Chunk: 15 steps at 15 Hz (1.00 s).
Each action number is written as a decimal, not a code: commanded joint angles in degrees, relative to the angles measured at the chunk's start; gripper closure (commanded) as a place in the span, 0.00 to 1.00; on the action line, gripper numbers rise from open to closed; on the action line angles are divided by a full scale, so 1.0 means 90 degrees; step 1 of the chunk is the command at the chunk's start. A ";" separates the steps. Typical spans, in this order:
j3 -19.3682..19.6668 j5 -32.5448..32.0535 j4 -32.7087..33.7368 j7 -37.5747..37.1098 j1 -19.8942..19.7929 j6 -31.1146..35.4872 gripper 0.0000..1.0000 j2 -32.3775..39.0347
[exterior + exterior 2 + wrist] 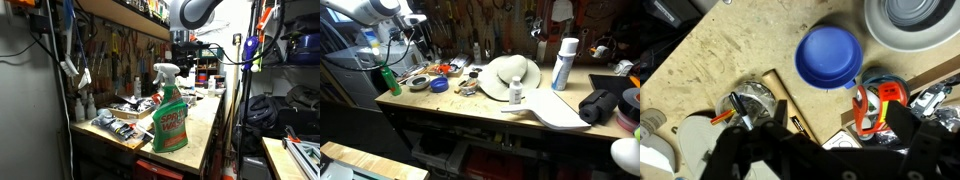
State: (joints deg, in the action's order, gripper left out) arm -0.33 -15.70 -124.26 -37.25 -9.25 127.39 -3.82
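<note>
In the wrist view my gripper [840, 122] is open and empty, its black fingers spread at the bottom of the picture above the wooden workbench [730, 50]. Just beyond the fingers lies a round blue lid [828, 55]. An orange and black tool [876, 105] sits by the right finger, and a clear open jar [755, 97] of markers by the left one. A grey bowl [910, 20] is at the top right. In both exterior views the gripper [415, 20] [183, 48] hangs above the bench, over the blue lid [439, 85] and the bowl [418, 83].
A green spray bottle [168, 115] [388, 80] stands at the bench's end. A white hat [510, 75], a small white bottle [516, 92], a white spray can [563, 62] and a black bundle [600, 105] lie further along. Tools hang on the back wall [120, 50].
</note>
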 commanded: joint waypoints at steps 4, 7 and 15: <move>0.0146 -0.0157 0.1269 -0.0570 0.0558 -0.0193 0.00 0.1397; 0.0257 -0.0382 0.1597 -0.0436 0.0794 -0.0366 0.00 0.1795; 0.0557 -0.0471 0.1991 -0.0403 0.1120 -0.0447 0.00 0.2420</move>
State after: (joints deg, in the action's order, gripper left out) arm 3.19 -19.49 -107.97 -41.12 -0.52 124.37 16.10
